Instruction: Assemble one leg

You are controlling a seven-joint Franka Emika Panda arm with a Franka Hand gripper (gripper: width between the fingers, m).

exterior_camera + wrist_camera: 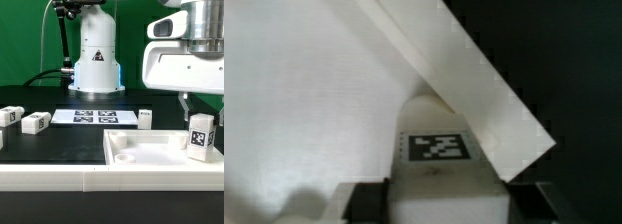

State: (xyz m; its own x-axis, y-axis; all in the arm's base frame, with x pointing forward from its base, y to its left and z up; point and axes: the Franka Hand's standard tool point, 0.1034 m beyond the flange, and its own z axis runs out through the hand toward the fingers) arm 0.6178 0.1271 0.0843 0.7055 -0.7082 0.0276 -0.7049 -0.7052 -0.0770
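A leg (200, 137), a chunky white block with a square tag, stands upright in the near right corner of the large white panel (140, 150). My gripper (200, 108) hangs right over it, one finger (183, 103) at the leg's top edge. In the wrist view the leg (439, 147) fills the gap between both fingers (367, 202), with no space showing on either side, so the gripper (450, 205) is shut on it. Four more legs are on the black table: three at the exterior view's left (37, 123) (10, 115) and one behind the panel (145, 118).
The marker board (95, 117) lies flat in the middle of the table. The robot base (97, 55) stands behind it with cables at the left. The panel's raised rim (491, 90) runs close beside the held leg.
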